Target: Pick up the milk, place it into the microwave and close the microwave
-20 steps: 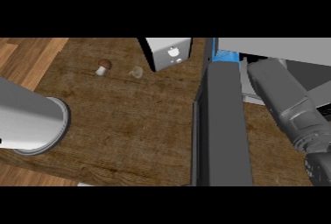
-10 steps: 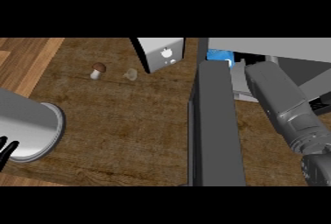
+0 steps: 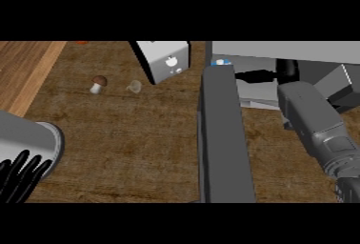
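Black fingers of the left hand [image 3: 21,174] showed at the near left corner of the head view, straight and spread, holding nothing, just in front of a large grey-white cylinder on the counter. Across the scene the right forearm [image 3: 316,128] stretched from the near right edge toward the far side, reaching into the opening of the microwave [image 3: 281,50]. Its right hand [image 3: 264,75] was only partly visible there — a dark finger-like shape pointing left, close to a small blue-and-white object that appeared to be the milk [image 3: 222,62], just inside the microwave at its far left corner. Whether those fingers were curled or straight could not be told, nor whether they touched the milk.

The microwave door [image 3: 224,138] stood open, seen edge-on as a long dark grey slab running from the far side toward the near edge, between the open stretch of counter and the right forearm.

On the wooden counter [image 3: 134,143], at the far side left of the door, a white box-like object with a small apple mark [image 3: 165,62] stood tilted in view. Left of it lay a pale, rounded item [image 3: 134,86], and further left a small mushroom [image 3: 97,84] with a brown cap and white stem — well apart from both hands.
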You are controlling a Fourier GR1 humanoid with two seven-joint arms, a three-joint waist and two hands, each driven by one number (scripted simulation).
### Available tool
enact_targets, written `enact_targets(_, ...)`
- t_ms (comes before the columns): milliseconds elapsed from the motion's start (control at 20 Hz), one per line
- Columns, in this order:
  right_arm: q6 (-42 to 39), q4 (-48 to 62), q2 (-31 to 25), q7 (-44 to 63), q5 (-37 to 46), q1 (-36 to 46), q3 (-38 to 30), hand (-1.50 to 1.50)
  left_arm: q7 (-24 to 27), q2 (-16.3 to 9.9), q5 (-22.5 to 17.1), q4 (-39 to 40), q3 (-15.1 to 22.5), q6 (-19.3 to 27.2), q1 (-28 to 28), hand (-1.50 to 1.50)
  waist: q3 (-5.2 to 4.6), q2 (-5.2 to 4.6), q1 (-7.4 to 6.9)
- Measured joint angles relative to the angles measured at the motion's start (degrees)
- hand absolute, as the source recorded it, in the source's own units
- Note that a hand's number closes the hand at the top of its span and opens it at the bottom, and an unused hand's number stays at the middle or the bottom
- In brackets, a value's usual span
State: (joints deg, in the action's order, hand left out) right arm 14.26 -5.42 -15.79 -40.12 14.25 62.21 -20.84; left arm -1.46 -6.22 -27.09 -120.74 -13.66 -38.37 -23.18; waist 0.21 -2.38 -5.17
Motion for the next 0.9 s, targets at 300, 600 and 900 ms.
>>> enact_targets(300, -11.7, -0.1, 1.2, -3.4, -2.9, -2.9, -2.2, -1.50, 0.1, 0.5, 3.2, 2.9, 5.0, -4.3, 0.0, -1.50, -0.03, 0.65, 1.52)
enact_targets(600, -21.8, -0.7, 4.0, -6.8, -5.6, -7.6, -3.8, -1.50, 2.5, 1.5, 10.4, 8.1, 8.0, -7.3, 2.5, -1.50, -0.14, 1.60, 3.50)
enact_targets(900, -27.4, -3.1, 7.1, -9.6, -6.6, -14.4, -2.8, -1.50, 6.0, 4.6, 20.2, 11.9, 11.9, -6.3, 5.2, -1.50, -0.24, 2.45, 5.20)
